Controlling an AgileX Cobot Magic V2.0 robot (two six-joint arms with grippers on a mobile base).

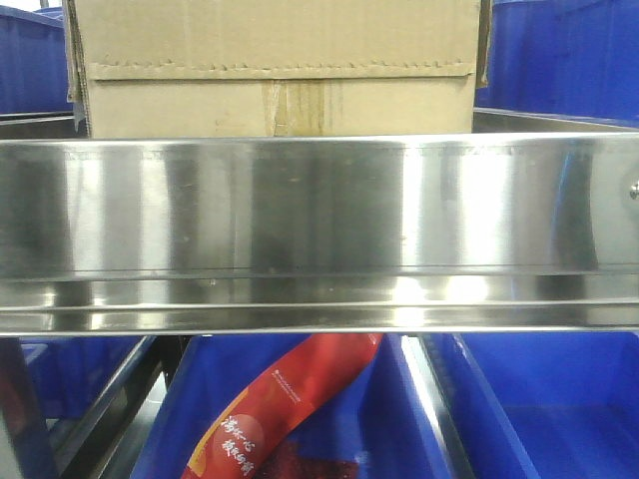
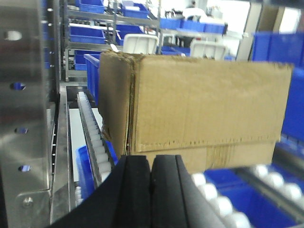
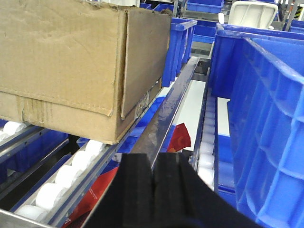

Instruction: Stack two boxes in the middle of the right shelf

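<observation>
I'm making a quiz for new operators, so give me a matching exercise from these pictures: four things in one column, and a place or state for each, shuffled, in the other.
Things:
1. tan corrugated cardboard box
2. red printed plastic packet
3. left black pincer
4. white plastic rollers

Places or states:
A. lying in a blue bin under the steel shelf rail
B. shut, holding nothing
C. resting on the roller level, behind the steel rail
D. lined up in tracks under the box

Pairs: 1-C, 2-A, 3-B, 4-D

You see blue plastic bins (image 1: 559,399) below, a red printed packet (image 1: 285,399) lying in one (tilted), and white rollers (image 3: 52,190).
</observation>
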